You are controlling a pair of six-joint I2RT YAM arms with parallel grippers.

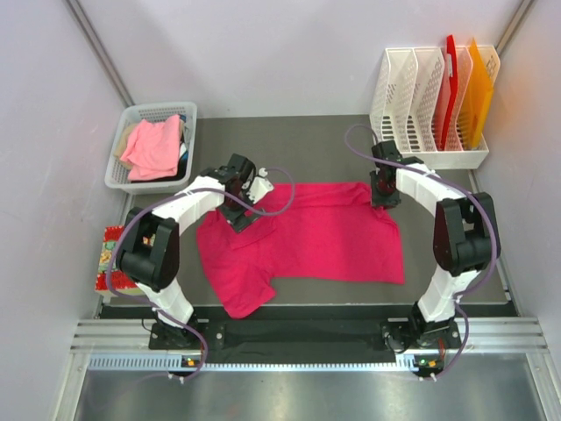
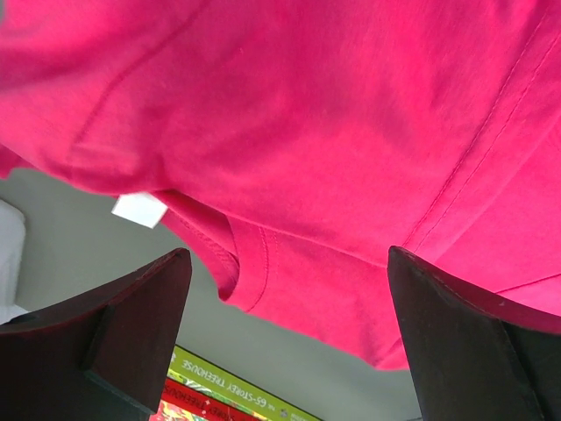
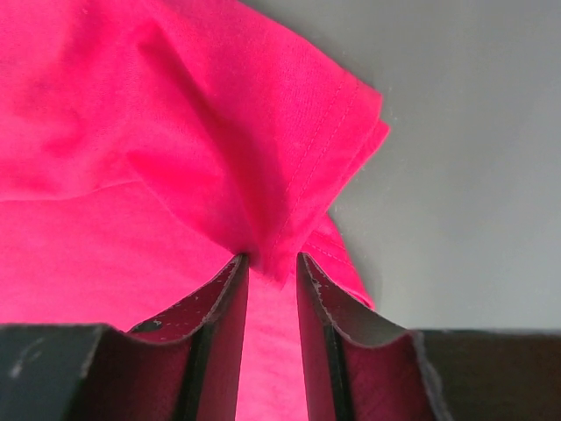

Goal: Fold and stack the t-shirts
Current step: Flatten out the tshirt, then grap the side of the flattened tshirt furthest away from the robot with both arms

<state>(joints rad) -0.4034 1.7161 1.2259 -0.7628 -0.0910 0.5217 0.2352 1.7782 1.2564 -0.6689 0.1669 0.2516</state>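
The pink shirt [image 1: 316,237] lies spread on the dark table [image 1: 307,145], light and floppy; I'd judge it sags unless lifted by hems. The right gripper [image 3: 272,263] holds its narrow fingers [image 3: 219,307] part open at the bottom hem, while the left gripper [image 2: 287,259] gapes wide over the collar [image 2: 250,254].

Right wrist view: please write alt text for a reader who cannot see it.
The dark right gripper is part open at a raised fold of a bright magenta-pink cloth t-shirt near its stitched bottom hem. A flat grey table shows on the right.
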